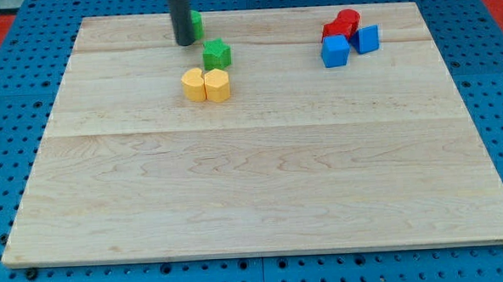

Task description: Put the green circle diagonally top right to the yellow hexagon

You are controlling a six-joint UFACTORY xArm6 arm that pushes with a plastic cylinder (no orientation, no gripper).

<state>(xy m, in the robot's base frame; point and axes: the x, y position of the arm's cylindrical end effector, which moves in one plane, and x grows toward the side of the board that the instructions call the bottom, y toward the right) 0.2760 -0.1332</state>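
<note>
The green circle [195,24] sits near the board's top edge, mostly hidden behind my rod. My tip [183,43] touches its left side. The yellow hexagon [218,85] lies below and slightly right of the circle, pressed against a second yellow block [195,84] on its left. A green star [217,54] sits directly above the hexagon, between it and the green circle.
At the view's top right is a cluster of red blocks [342,23] and two blue blocks [335,51] [367,38]. The wooden board [262,191] rests on a blue pegboard surface.
</note>
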